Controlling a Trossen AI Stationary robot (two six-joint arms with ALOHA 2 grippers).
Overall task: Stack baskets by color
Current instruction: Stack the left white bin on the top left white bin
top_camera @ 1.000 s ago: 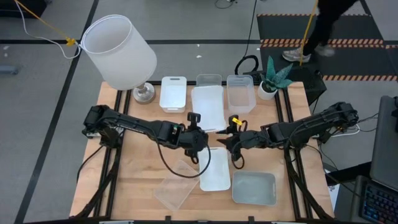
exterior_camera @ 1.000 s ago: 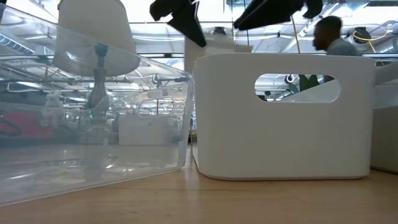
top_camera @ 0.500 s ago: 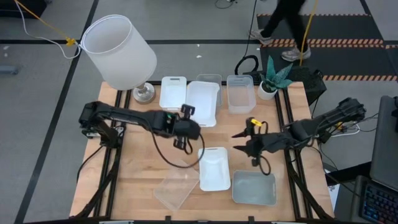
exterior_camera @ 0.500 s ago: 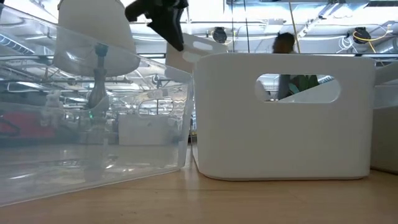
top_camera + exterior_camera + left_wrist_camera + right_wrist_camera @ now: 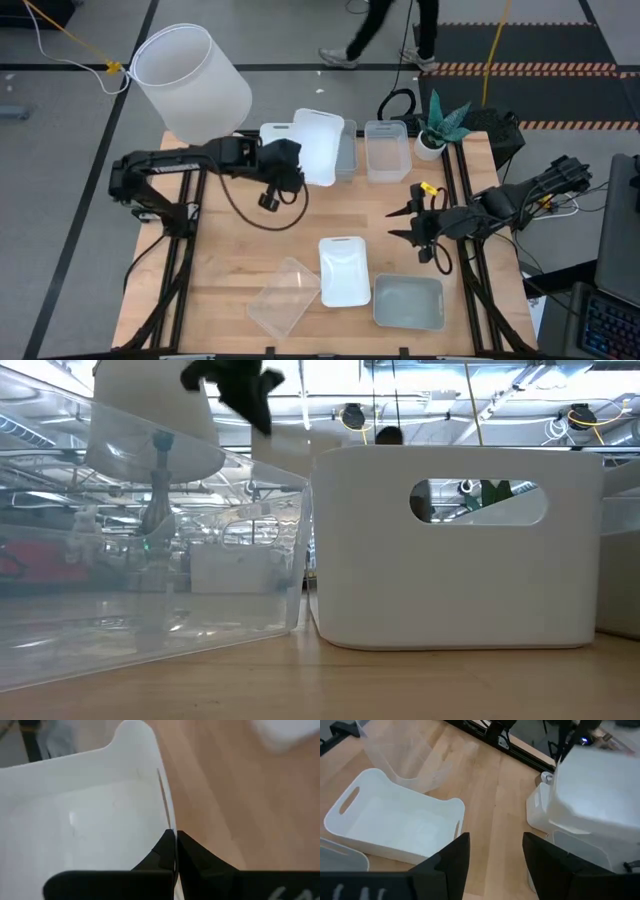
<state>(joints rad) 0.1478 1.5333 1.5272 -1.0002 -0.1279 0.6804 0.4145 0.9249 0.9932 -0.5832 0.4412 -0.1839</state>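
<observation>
1. My left gripper is shut tight on the rim of an opaque white rectangular plastic basket, its two dark fingers pinched on the thin wall.
2. I hold that basket raised over the far row of the wooden table, above a grey plastic basket that shows just past its edge.
3. Just beside my left gripper, towards the big white cylindrical lampshade, a second opaque white basket sits on the table.
4. Beyond the held basket, away from my left arm, stands a clear see-through basket, next to a small potted plant.
5. My right gripper hangs over bare wood on its own side of the table, fingers spread apart and holding nothing.
6. Near my right gripper, towards the table's front edge, lie a third white basket and another grey basket, side by side.
7. Farther along the front from it lies a tilted clear basket.
</observation>
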